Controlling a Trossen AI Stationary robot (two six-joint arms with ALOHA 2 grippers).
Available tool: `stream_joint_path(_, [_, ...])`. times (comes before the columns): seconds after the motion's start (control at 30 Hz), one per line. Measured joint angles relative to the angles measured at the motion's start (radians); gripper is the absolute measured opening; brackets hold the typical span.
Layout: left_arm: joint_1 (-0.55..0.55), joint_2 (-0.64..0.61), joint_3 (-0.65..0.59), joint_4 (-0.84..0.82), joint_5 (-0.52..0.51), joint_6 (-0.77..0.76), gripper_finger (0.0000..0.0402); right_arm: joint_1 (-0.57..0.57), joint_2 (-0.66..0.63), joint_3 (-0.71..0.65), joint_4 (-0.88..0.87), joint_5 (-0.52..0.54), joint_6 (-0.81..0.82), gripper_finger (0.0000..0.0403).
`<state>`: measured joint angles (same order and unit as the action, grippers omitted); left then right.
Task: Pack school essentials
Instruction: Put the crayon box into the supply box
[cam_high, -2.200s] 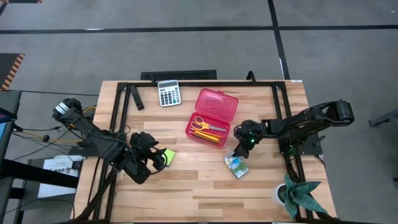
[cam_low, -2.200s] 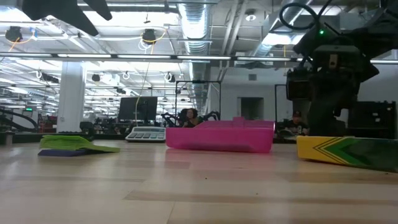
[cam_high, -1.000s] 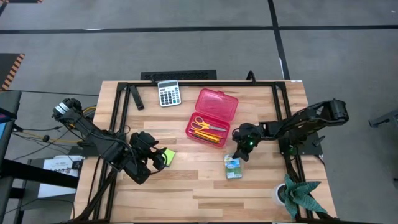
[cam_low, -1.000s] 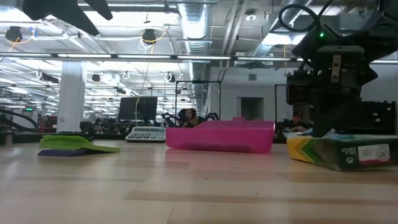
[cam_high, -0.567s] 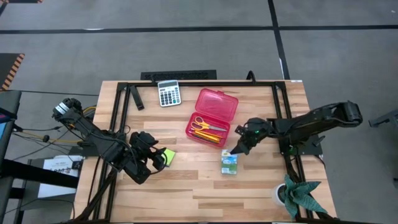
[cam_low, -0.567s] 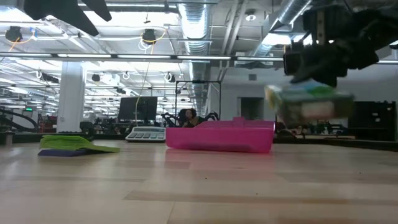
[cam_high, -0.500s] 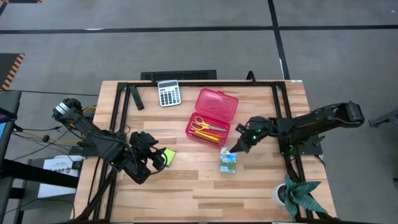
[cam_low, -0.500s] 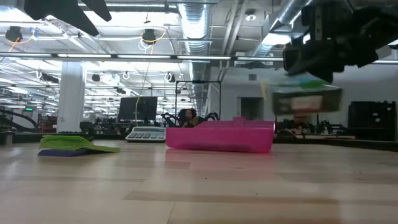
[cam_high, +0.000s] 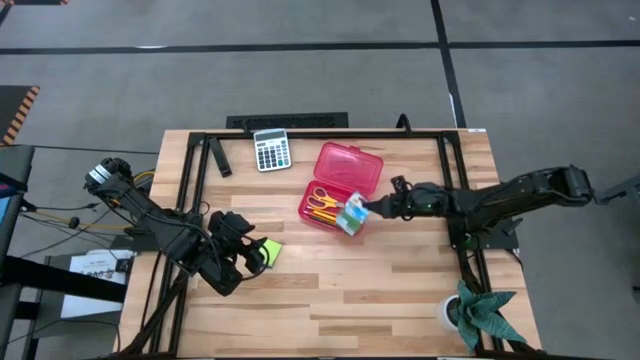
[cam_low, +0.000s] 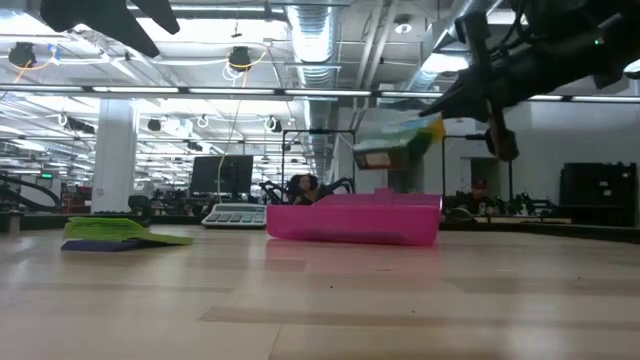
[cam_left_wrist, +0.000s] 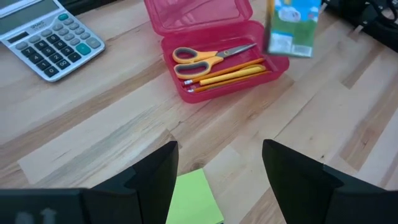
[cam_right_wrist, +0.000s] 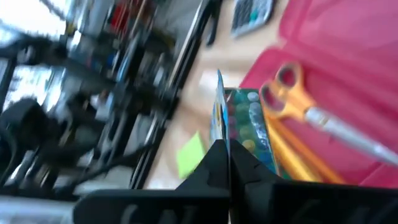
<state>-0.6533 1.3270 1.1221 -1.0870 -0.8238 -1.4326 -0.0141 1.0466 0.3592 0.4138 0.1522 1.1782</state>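
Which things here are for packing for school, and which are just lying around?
For packing:
- small green-blue carton, held in the right gripper over the red case
- yellow-handled scissors and pencils, already in the case
- lime-green sticky-note pad, by the left gripper

Just lying around:
- calculator
- plant at the table's corner

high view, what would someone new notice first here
The pink case lies open mid-table with scissors and pencils inside. The right gripper is shut on a small carton, holding it in the air at the case's near edge. The left gripper hangs open over a lime sticky-note pad at the left, and a calculator sits at the far edge.
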Motion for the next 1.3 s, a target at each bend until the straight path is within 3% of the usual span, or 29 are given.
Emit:
stream_joint_path(0.27, [0.0,0.0,0.0,0.0,0.0,0.015,0.0228,0.124,0.013,0.001,0.001,0.463,0.086,0.0])
stream_joint_path(0.4, [0.0,0.0,0.0,0.0,-0.002,0.026,0.0228,0.17,0.049,0.001,0.003,0.599,0.152,0.0])
stream_joint_path(0.63, [0.0,0.0,0.0,0.0,-0.002,0.052,0.0228,0.22,0.164,0.042,-0.004,0.704,0.21,0.0])
stream_joint_path(0.93, [0.0,0.0,0.0,0.0,-0.003,0.061,0.0228,0.214,0.355,0.213,-0.059,0.818,0.225,0.0])
stream_joint_path(1.3, [0.0,0.0,0.0,-0.001,-0.003,0.094,0.0228,0.216,0.551,0.391,-0.166,0.872,0.343,0.0])
